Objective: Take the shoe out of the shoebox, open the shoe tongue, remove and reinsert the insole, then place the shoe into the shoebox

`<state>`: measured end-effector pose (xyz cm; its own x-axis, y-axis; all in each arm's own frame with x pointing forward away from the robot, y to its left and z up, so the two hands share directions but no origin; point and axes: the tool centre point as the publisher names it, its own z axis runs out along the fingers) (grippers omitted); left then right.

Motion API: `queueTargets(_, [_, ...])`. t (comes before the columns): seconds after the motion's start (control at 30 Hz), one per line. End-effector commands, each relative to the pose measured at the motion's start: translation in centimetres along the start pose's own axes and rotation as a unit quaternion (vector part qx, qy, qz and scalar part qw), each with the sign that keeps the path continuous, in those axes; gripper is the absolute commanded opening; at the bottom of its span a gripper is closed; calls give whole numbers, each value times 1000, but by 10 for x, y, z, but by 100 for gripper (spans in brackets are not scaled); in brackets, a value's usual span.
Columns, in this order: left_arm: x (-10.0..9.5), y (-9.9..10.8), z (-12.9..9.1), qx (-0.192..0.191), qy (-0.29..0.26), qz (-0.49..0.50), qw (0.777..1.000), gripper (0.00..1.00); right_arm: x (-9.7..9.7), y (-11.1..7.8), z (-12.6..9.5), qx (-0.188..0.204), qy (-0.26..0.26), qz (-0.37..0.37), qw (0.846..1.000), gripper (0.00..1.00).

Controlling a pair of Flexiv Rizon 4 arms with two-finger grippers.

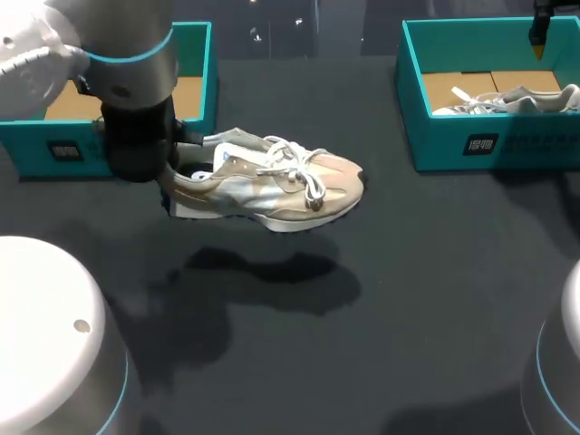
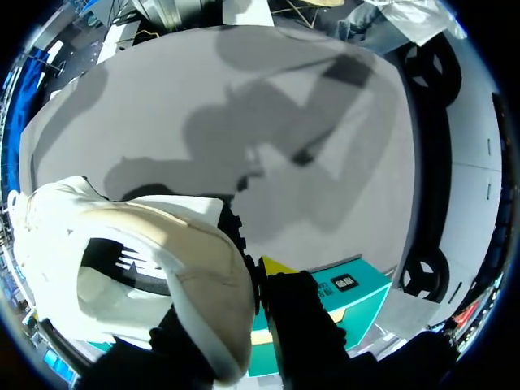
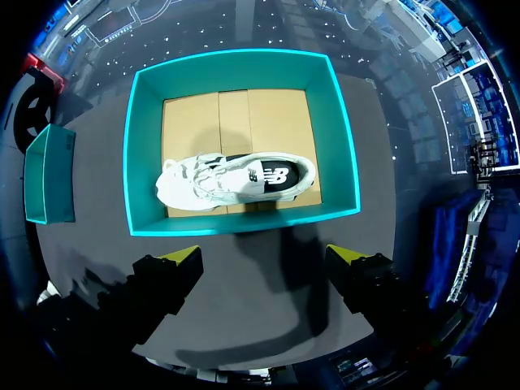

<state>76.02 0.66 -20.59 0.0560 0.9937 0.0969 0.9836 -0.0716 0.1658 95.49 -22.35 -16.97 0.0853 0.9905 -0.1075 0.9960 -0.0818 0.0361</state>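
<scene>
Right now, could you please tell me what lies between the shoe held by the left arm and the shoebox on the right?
Nothing: the head view shows only bare dark table between the shoe and the right shoebox.

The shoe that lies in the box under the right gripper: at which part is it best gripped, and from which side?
Probably the heel end of the shoe, coming straight down with the open right gripper. It stands on its sole in the shoebox, whose walls bar any sideways approach, and the heel looks firmer than the laced front.
</scene>
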Motion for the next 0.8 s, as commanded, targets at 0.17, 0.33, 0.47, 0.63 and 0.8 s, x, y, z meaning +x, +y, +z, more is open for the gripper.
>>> queueTargets(0.17, [-38, -23, 6, -22, 2, -12, 1000, 0, 0, 0, 0, 0, -1, 0, 1000, 100])
queueTargets(0.33, [-48, -26, 8, -14, -1, -13, 1000, 0, 0, 0, 0, 0, -1, 0, 1000, 100])
queueTargets(0.47, [-48, -26, 8, -14, -1, -13, 1000, 0, 0, 0, 0, 0, -1, 0, 1000, 100])
queueTargets(0.63, [-48, -26, 8, -14, -1, -13, 1000, 0, 0, 0, 0, 0, -1, 0, 1000, 100])
queueTargets(0.8, [-60, -45, 21, -16, 10, -3, 1000, 0, 0, 0, 0, 0, -1, 0, 1000, 100])
